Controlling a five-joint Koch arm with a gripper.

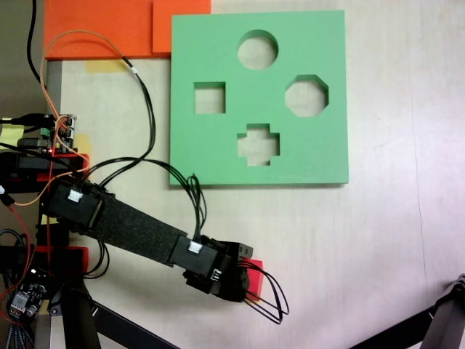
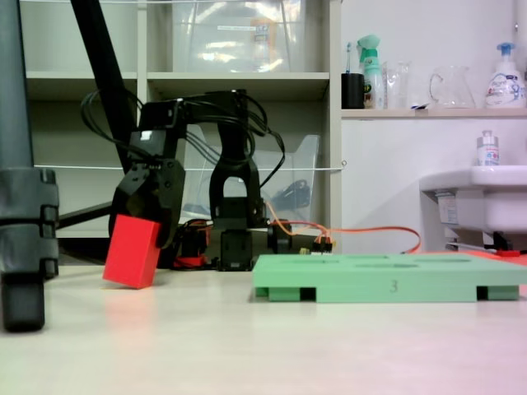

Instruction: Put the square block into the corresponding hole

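In a fixed view from the side, the red square block hangs tilted in my gripper, which is shut on its top. Its lowest corner is at or just above the tabletop. From above, only a red sliver of the block shows beside the black gripper, low in the middle of the table. The green foam board lies flat beyond it, and its square hole is on the board's left side, well away from the block. From the side, the board lies to the right of the block.
The board also has a round cutout, an octagonal cutout and a cross-shaped cutout. Orange foam slabs lie at the top left. Loose cables run near the board's left edge. A black stand leg rises at the left.
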